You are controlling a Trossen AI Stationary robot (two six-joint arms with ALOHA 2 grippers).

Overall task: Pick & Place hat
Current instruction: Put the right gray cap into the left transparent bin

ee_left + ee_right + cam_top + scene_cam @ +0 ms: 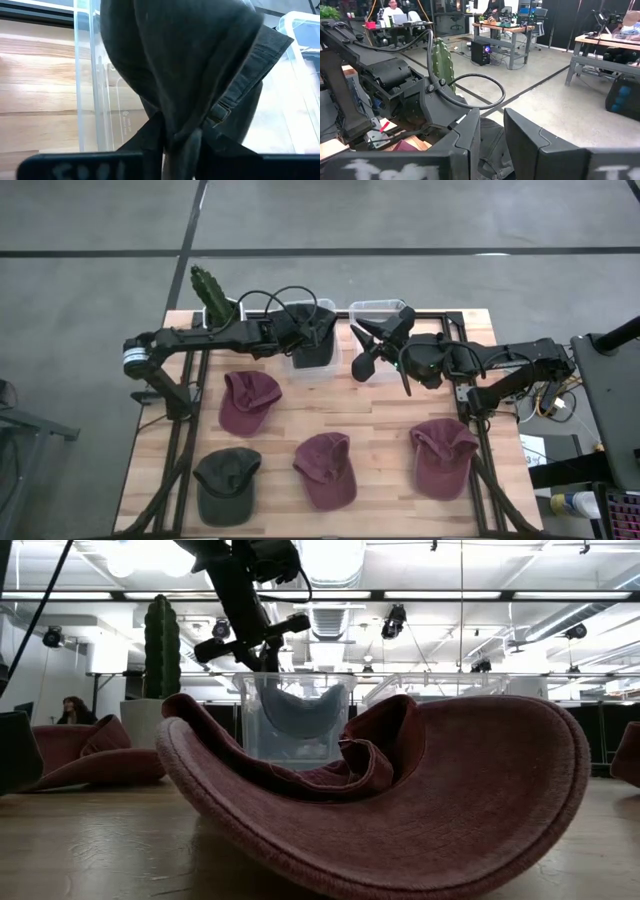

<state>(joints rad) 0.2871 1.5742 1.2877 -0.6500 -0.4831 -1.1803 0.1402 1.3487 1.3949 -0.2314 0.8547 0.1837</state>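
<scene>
A dark grey hat (190, 60) hangs into the clear bin (312, 348) at the table's far middle, and my left gripper (176, 142) is shut on it. The low view shows the same hat (296, 708) inside the bin's walls. My right gripper (360, 348) hovers just right of the bin, pointing toward it. It is open by a narrow gap (492, 135) with nothing between its fingers. Two maroon hats (248, 400) (325, 470), a third one (443, 455) and a dark green hat (228, 485) lie upside down on the table. My left gripper pinches a bunched fold of the dark hat's cloth (172, 127) between its two fingers, close to the hat's back strap (222, 107). The fingers slant down from the table's left. The hat stretches away from them, down into the clear bin.
A second clear bin (378, 310) stands to the right of the first at the far edge. A green cactus (208, 292) in a white pot is at the far left corner. Bare wood lies between the hats on the near half of the table.
</scene>
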